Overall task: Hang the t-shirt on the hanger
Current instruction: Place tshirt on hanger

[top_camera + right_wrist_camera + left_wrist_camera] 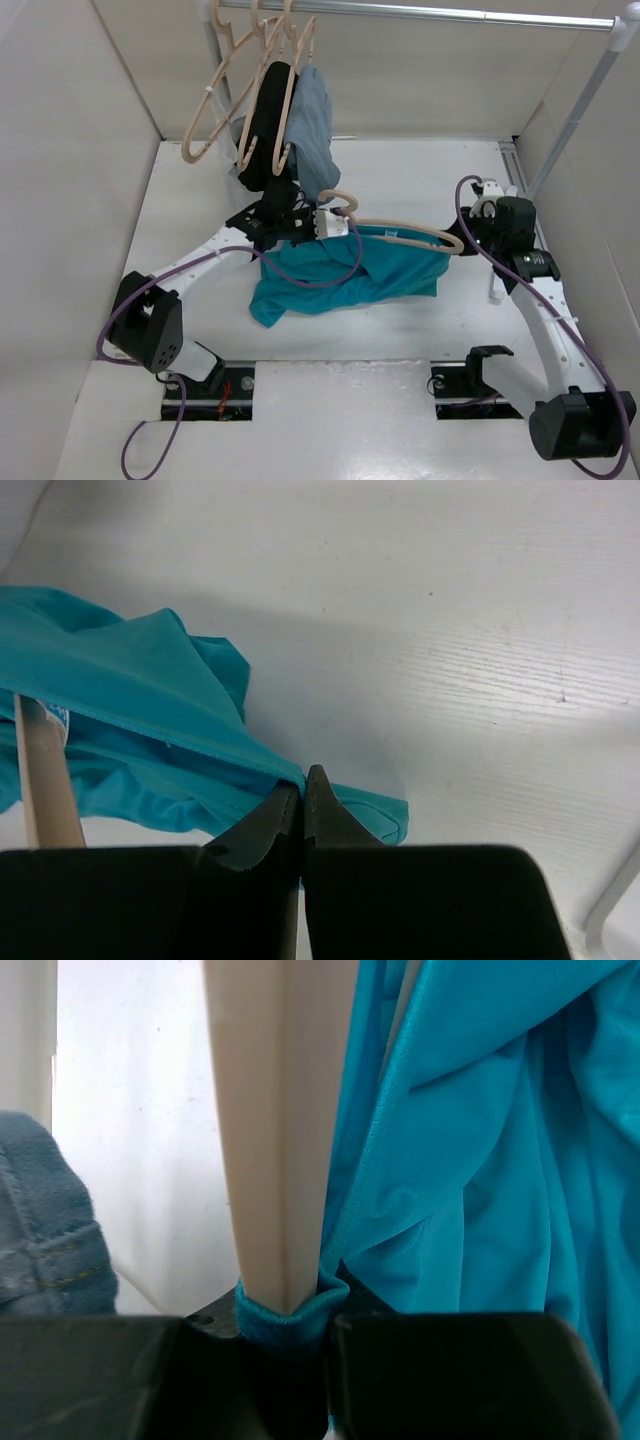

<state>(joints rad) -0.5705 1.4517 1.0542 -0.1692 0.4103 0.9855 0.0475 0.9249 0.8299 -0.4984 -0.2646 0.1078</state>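
Observation:
The teal t-shirt (340, 275) lies crumpled on the white table, partly lifted along its top edge. The pale beige hanger (420, 236) lies across above it, its hook (340, 199) at the left. My left gripper (322, 224) is shut on the hanger (275, 1130) near the hook, with a teal hem of the t-shirt (290, 1312) wrapped round the hanger between the jaws (287, 1328). My right gripper (470, 236) is shut on a t-shirt edge (150, 680) at its fingertips (302, 780). The hanger's arm (45, 780) shows at the left of the right wrist view.
A metal rail (450, 14) crosses the back, with several spare beige hangers (215, 100), a black garment (268, 120) and a grey-blue garment (315, 125) hanging just behind my left gripper. The rail's white post (575, 110) stands at the right. White walls close in the table.

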